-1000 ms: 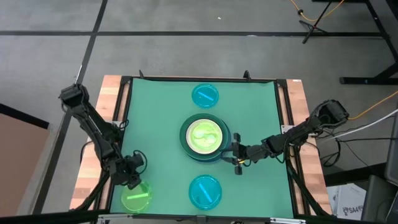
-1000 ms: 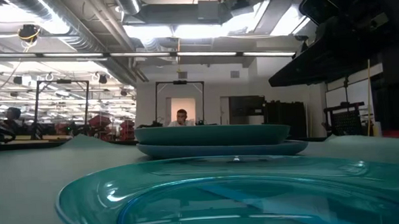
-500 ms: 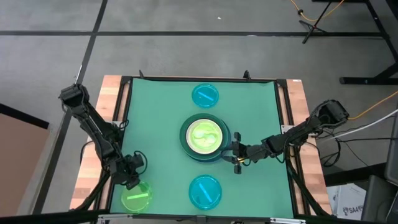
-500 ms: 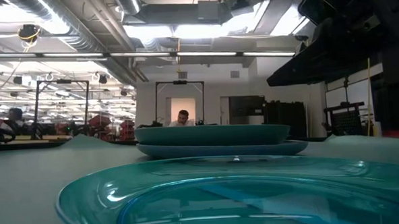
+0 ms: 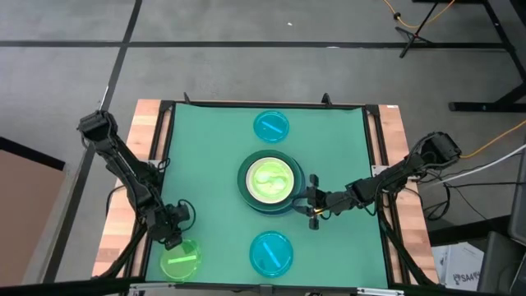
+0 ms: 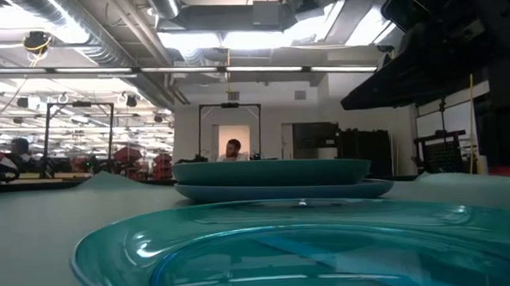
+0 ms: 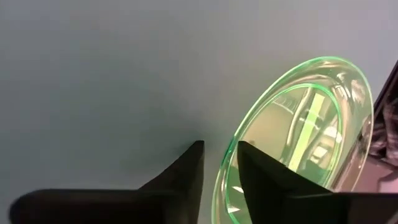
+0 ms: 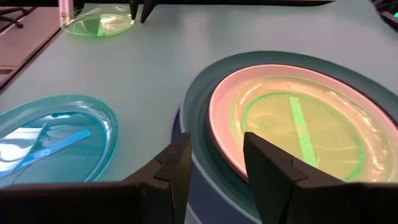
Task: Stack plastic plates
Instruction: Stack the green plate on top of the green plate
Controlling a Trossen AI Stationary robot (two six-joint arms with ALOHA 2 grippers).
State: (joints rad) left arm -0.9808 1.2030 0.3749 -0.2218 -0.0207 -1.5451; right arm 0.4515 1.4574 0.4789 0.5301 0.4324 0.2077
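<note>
- From above I see a green-covered bench (image 5: 214, 164) with a stack of plates (image 5: 270, 182) at its centre: a lime-green plate (image 5: 270, 179) on top, a white one beneath it, and dark green and slate-blue rims showing at the bottom.
- Three plates lie unstacked: a small cyan plate (image 5: 270, 126) at the far edge, another cyan plate (image 5: 270, 252) at the near edge, and a second lime-green plate (image 5: 180, 260) at the near left corner.
- My left end effector (image 5: 170, 238) sits at the far-left rim of that corner plate. In my left wrist view its two fingers (image 7: 186, 171) straddle the rim of the plate (image 7: 298, 124), one outside and one over the inside, with a narrow gap between them. They are partly open; I cannot tell whether they already pinch the rim.
- My right end effector (image 5: 313, 204) waits just right of the stack, fingers apart, holding nothing. Its wrist view shows them straddling the stack's rim (image 8: 199, 106).
- Risk, as I judge it: the plate is thin, smooth and near the bench corner. A shallow bite on the rim could let it slip or tip out when lifted, or a finger could push it off the edge.
- The waiting right end effector could also nudge the stack if it moves.
</note>
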